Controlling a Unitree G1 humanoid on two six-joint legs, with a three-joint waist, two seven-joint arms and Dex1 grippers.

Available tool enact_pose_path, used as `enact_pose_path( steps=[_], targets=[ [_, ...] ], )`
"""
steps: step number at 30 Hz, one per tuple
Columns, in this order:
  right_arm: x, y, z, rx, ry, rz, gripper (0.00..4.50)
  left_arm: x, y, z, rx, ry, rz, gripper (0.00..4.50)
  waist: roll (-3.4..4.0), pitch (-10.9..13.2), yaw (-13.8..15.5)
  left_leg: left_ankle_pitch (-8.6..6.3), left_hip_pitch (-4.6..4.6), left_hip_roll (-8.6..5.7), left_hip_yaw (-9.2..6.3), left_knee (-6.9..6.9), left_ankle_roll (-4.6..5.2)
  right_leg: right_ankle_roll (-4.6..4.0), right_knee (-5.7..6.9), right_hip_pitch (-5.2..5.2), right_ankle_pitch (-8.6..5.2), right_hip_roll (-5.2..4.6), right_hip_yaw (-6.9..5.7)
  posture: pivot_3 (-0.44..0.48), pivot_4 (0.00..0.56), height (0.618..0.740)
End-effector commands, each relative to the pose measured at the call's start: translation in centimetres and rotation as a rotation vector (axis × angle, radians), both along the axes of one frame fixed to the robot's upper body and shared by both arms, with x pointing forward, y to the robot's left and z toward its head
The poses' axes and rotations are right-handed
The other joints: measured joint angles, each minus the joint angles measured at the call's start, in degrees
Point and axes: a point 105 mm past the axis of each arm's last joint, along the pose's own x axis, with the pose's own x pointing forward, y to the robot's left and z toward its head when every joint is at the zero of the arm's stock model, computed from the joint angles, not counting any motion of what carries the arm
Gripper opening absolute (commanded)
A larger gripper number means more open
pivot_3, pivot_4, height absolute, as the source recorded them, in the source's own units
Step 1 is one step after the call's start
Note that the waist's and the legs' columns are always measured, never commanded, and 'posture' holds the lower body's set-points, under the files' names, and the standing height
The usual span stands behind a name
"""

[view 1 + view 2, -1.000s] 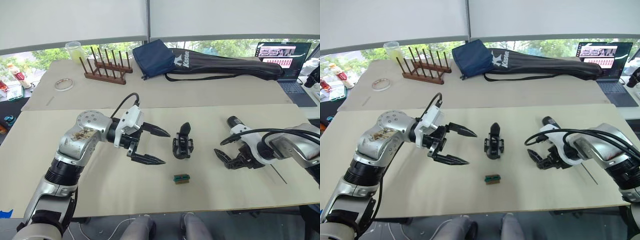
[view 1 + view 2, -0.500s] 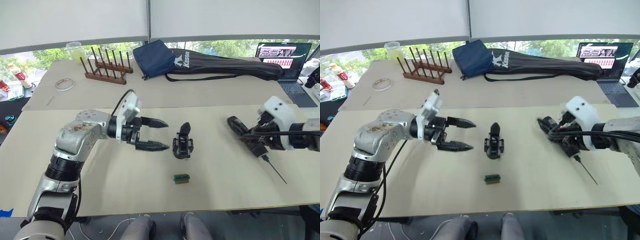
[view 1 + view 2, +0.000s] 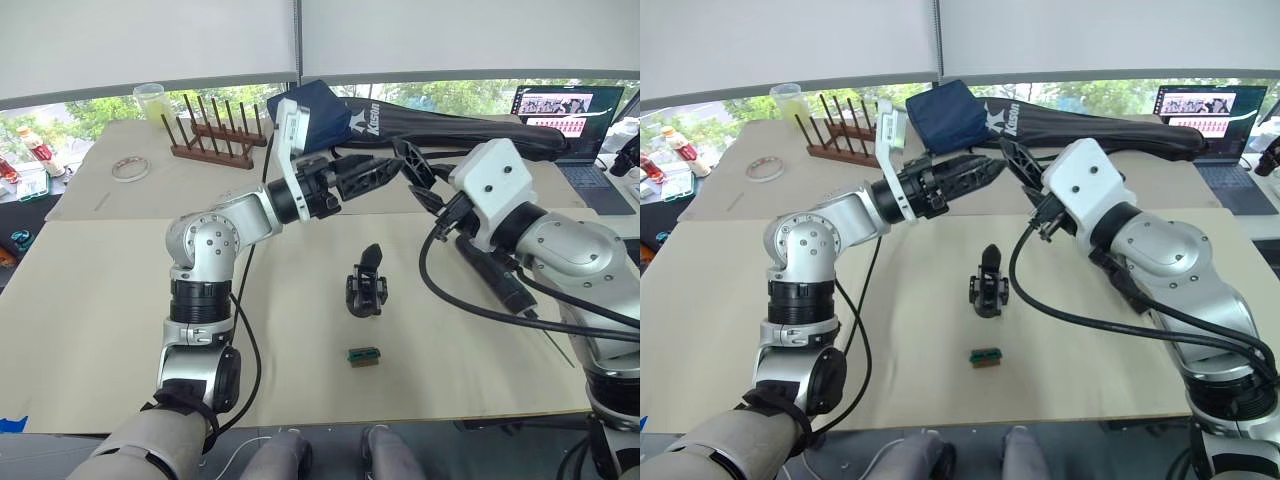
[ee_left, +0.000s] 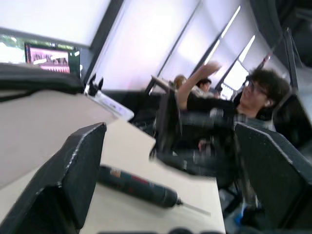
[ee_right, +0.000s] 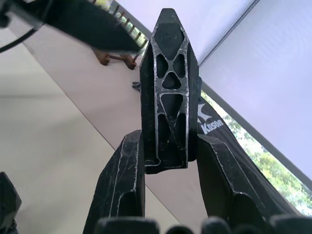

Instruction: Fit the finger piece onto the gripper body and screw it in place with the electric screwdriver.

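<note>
Both arms had risen off the counter (image 3: 120,300) since half a second earlier and now met in the air above its far middle, where before they had hung low at either side. The right gripper (image 5: 167,146) had its jaws closed on the finger piece (image 5: 168,92) — a black tapered part with a webbed face, its pointed tip standing clear beyond the fingertips. In the head views that piece (image 3: 412,165) was held up close to the left gripper (image 3: 372,176), whose points aimed right toward it; the left wrist view showed those jaws spread wide with nothing between them. The gripper body (image 3: 365,286) stood in its earlier spot on the counter's middle, upright, its own black finger pointing up, with the small green block (image 3: 363,356) lying just nearer. The electric screwdriver (image 3: 505,283) lay flat on the right of the counter below the right arm — no gripper touching it now — its thin bit pointing toward the near right edge. A person (image 4: 234,105) sat in the background of the left wrist view.
</note>
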Motion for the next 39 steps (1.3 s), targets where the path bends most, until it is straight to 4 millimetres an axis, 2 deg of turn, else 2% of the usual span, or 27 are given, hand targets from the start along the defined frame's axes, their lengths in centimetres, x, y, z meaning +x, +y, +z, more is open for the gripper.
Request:
enact_pose_path(
  steps=[1, 12, 15, 18, 19, 25, 27, 32, 35, 39],
  targets=[
    [-0.8, 1.0, 1.5, -0.007, -0.105, 0.031, 1.11, -1.2, -0.4, 1.4, -0.042, -0.05, -0.031, 2.66, 0.0, 0.0, -0.03, 0.0, -0.01, 0.01, 0.0, 0.0, 0.0, 0.0, 0.0, -0.01, 0.0, 0.0, 0.0, 0.0, 0.15, 0.74],
    [-1.5, 1.9, 1.5, 0.096, -0.069, 0.083, 1.11, -0.8, -0.7, 1.2, -0.114, 0.001, 0.012, 2.64, 0.0, 0.0, 0.0, 0.0, 0.02, -0.01, 0.0, 0.01, 0.0, 0.0, 0.0, 0.0, 0.0, 0.11, 0.01, 0.0, 0.15, 0.74],
    [-1.6, 2.2, 2.1, 0.12, -0.083, 0.095, 1.11, -0.6, -0.9, 1.1, -0.118, 0.008, 0.021, 1.77, 0.0, 0.0, -0.06, 0.0, 0.01, 0.0, 0.0, 0.01, 0.0, 0.0, 0.0, -0.01, 0.0, 0.12, 0.01, 0.0, 0.15, 0.74],
    [-1.7, 2.4, 2.4, 0.119, -0.086, 0.099, 1.11, -0.3, -0.9, 1.2, -0.131, 0.014, 0.038, 0.29, 0.0, 0.0, -0.02, 0.0, 0.02, 0.01, 0.0, 0.0, -0.01, 0.0, 0.0, -0.01, 0.0, 0.12, 0.01, 0.0, 0.15, 0.74],
    [-1.7, 2.4, 2.4, 0.114, -0.085, 0.098, 1.11, -0.2, -0.8, 1.4, -0.137, 0.015, 0.042, 0.04, 0.0, 0.0, -0.01, 0.0, 0.03, -0.01, 0.0, 0.0, 0.0, 0.0, -0.01, -0.01, 0.0, 0.13, 0.01, 0.0, 0.15, 0.74],
    [-2.0, 2.6, 2.0, 0.063, -0.087, 0.12, 1.11, -0.2, -1.1, 1.8, -0.131, -0.001, 0.024, 0.06, 0.0, 0.0, -0.04, 0.0, 0.02, -0.01, 0.0, 0.0, 0.0, 0.0, -0.01, -0.01, 0.0, 0.12, 0.02, 0.0, 0.15, 0.74],
    [-2.2, 2.6, 1.9, 0.064, -0.074, 0.133, 2.17, -0.5, -1.2, 1.8, -0.108, -0.017, -0.005, 0.06, 0.0, 0.0, -0.06, 0.0, 0.02, -0.01, 0.0, 0.0, 0.0, 0.0, -0.01, -0.02, 0.0, 0.13, 0.01, 0.0, 0.15, 0.74],
    [-3.3, 2.3, 2.0, 0.12, 0.026, 0.216, 3.85, -1.1, -1.2, 1.7, -0.026, -0.081, -0.093, 0.06, 0.0, 0.0, -0.09, 0.0, 0.01, -0.01, 0.0, -0.01, 0.0, 0.0, -0.02, -0.02, 0.0, 0.15, 0.01, 0.0, 0.15, 0.74],
    [-4.6, 2.3, 2.8, 0.27, 0.208, 0.376, 3.92, -2.5, -0.8, 1.3, 0.062, -0.133, -0.236, 0.06, 0.01, 0.0, -0.2, 0.0, 0.02, 0.0, -0.01, -0.02, 0.0, 0.0, -0.02, 0.01, 0.0, 0.16, 0.01, 0.0, 0.15, 0.74],
    [-6.2, 2.0, 3.3, 0.344, 0.482, 0.561, 3.92, -4.5, 0.0, 0.5, 0.196, -0.2, -0.441, 0.06, 0.02, 0.01, -0.37, 0.0, 0.02, 0.02, -0.01, -0.09, 0.0, -0.02, -0.02, 0.0, 0.0, 0.12, 0.02, 0.0, 0.15, 0.74]
  ],
)
